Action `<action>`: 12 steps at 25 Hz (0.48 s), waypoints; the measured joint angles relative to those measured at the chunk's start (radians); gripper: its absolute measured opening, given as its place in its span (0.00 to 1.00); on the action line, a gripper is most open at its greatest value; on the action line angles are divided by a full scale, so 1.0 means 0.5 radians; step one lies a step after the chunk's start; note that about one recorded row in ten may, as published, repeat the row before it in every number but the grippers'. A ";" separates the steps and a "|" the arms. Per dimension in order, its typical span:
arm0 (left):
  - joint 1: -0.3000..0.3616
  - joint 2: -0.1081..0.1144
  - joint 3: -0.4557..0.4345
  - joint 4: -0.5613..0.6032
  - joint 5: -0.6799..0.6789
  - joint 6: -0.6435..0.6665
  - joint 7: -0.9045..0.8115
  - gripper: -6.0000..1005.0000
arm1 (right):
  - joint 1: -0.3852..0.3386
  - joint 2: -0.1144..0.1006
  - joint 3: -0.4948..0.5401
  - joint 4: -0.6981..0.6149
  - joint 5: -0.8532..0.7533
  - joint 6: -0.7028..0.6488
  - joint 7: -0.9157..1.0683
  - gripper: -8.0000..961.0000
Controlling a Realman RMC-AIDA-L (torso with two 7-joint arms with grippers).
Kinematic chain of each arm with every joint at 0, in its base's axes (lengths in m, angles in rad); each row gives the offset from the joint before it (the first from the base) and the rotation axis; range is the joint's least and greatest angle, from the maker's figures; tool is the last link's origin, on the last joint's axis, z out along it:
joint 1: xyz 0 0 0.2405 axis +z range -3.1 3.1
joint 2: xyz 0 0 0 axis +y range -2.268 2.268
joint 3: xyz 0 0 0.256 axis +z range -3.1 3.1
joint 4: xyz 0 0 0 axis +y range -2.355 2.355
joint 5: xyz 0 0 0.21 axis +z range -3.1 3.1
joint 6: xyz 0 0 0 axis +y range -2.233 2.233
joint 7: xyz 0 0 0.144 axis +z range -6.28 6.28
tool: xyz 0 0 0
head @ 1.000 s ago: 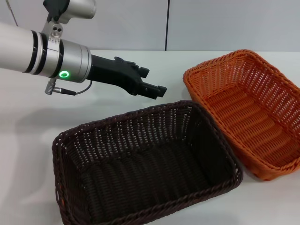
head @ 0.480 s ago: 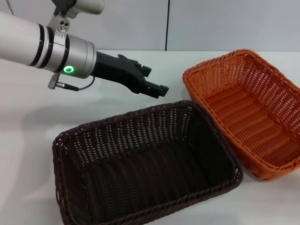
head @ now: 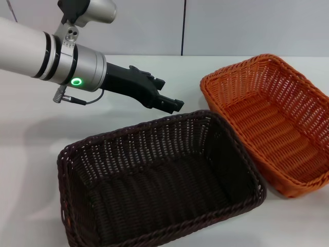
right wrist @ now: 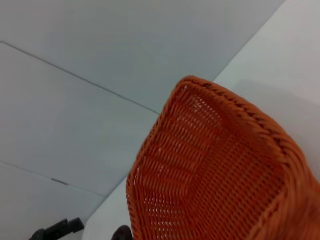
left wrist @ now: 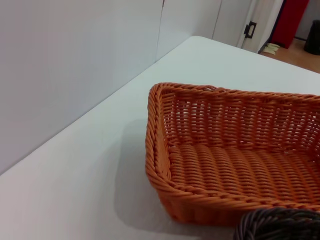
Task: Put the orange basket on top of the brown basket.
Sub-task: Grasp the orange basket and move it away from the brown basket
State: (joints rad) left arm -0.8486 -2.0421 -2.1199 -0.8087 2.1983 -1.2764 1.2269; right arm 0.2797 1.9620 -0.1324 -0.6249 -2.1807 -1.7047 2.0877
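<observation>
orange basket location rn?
In the head view, the orange basket sits on the white table at the robot's right, beside the brown basket, with the left gripper hovering off its far-left corner.

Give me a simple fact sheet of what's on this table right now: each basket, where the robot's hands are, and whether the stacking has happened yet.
orange basket: standing on the table, on the robot's right side, empty
brown basket: on the table in front of the robot, empty, its corner close to the orange basket
left gripper: in the air behind the brown basket, pointing toward the orange basket, holding nothing
right gripper: not visible in the head view
stacking: not yet done; the baskets stand side by side
</observation>
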 joint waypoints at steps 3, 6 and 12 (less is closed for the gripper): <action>-0.001 0.000 0.000 0.000 0.000 -0.003 0.002 0.84 | 0.045 -0.009 0.001 0.045 -0.003 0.025 0.009 0.76; -0.001 0.000 0.000 0.001 0.000 -0.006 0.003 0.84 | 0.083 -0.027 0.000 0.097 -0.004 0.059 0.035 0.76; 0.016 -0.001 0.000 -0.002 0.000 -0.007 0.006 0.84 | 0.112 -0.046 -0.016 0.110 -0.007 0.203 0.107 0.76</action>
State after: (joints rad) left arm -0.8408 -2.0427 -2.1201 -0.8095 2.1983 -1.2800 1.2301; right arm 0.3355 1.9391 -0.1405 -0.5698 -2.1843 -1.6031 2.1411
